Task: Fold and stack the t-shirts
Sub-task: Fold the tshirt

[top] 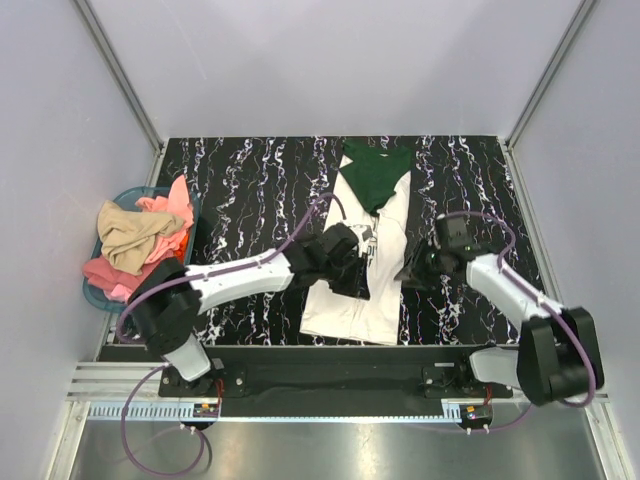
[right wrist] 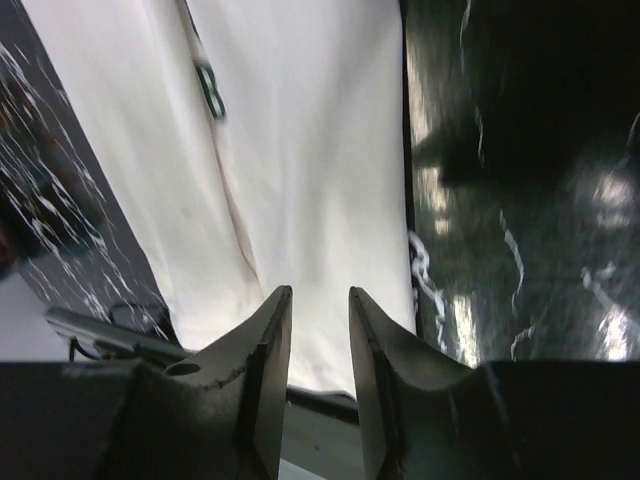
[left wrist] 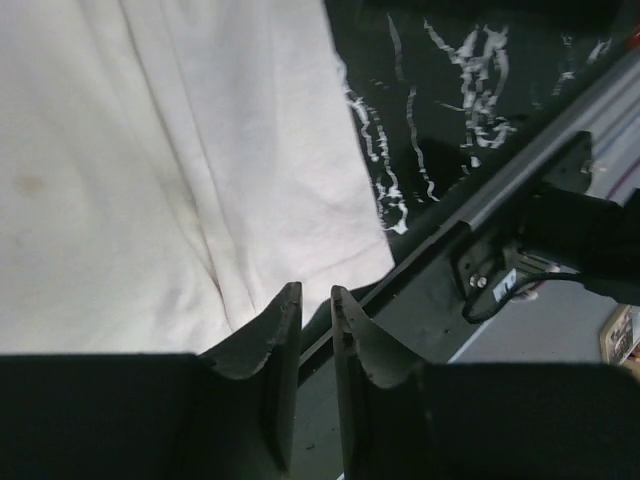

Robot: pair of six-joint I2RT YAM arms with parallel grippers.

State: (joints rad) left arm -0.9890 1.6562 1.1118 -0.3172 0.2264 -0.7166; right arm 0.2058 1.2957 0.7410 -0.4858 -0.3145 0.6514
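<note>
Centrally — cream t-shirt (top: pixel 345 308) against green t-shirt (top: pixel 376 172)

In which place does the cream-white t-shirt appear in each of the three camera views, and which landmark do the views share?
Top external: the cream-white t-shirt lies in the middle of the picture, reaching toward the near edge.
Left wrist: the shirt fills the upper left, above the fingers.
Right wrist: the shirt runs down the middle from the top.
Shared landmark: the black marbled table, bare beside the shirt's long edge.
</note>
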